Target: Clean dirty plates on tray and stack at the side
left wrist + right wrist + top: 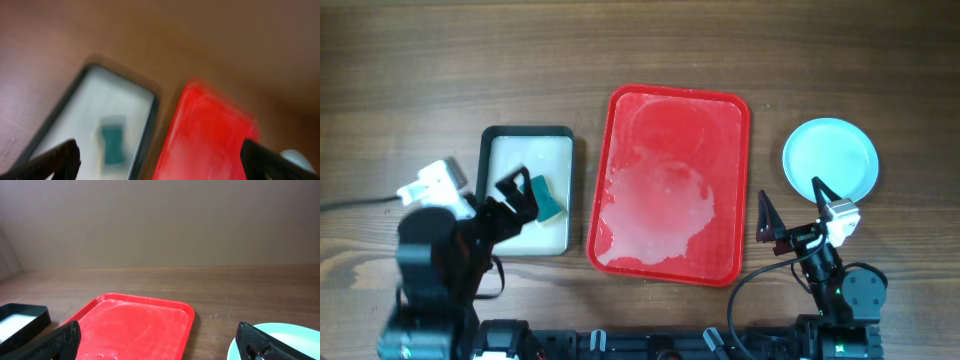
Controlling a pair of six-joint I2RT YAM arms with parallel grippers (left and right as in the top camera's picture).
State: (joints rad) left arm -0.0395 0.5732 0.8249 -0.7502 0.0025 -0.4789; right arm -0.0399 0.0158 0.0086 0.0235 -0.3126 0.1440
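The red tray [670, 180] lies mid-table with a whitish wet film and no plates on it. It also shows in the left wrist view [210, 135] and the right wrist view [135, 325]. A pale blue plate [830, 160] lies on the table right of the tray, also seen low right in the right wrist view [295, 335]. I cannot tell whether other plates lie under it; no white plate shows. My left gripper [517, 195] [160, 162] is open and empty over the black-rimmed tray. My right gripper [790, 208] [160, 345] is open and empty between the red tray and the plate.
The black-rimmed tray [525, 135] with a pale inside lies left of the red tray and holds a teal sponge [548, 198], blurred in the left wrist view [112, 145]. A cable runs off the table's left edge. The table is dark wood.
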